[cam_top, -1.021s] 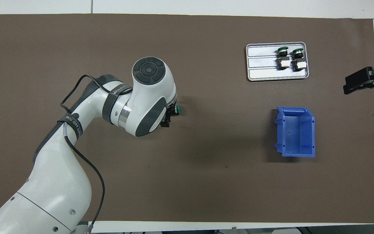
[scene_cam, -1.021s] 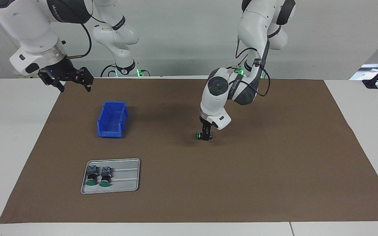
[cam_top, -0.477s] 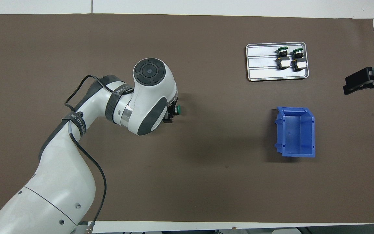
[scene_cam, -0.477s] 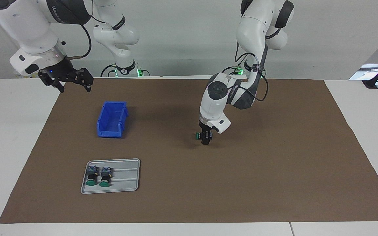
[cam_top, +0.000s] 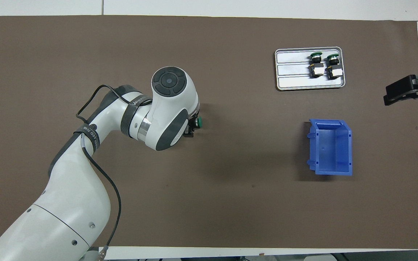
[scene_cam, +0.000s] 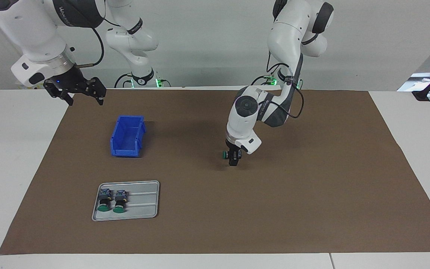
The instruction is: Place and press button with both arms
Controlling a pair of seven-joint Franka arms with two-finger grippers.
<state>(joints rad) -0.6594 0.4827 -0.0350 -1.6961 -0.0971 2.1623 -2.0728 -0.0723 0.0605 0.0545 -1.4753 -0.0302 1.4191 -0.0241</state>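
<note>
A button [scene_cam: 224, 154] lies on its side in the middle of the brown mat [scene_cam: 312, 186], its green cap [cam_top: 199, 122] pointing toward the right arm's end of the table. My left gripper [scene_cam: 233, 158] is down at the mat, right on the button's body, and hides everything but the cap. In the overhead view the left arm's wrist covers most of the left gripper [cam_top: 191, 128]. My right gripper [scene_cam: 84, 95] hangs open over the mat's corner beside the blue bin and holds nothing; the right arm waits there.
A grey tray [scene_cam: 144, 203] at the right arm's end holds two more green-capped buttons [scene_cam: 105, 201] side by side. A blue bin [scene_cam: 125, 152] stands nearer to the robots than the tray, with nothing showing inside it.
The left arm's wrist and elbow have swung slightly while its gripper came down a little to the button. The button has not shifted. The right arm has not moved.
</note>
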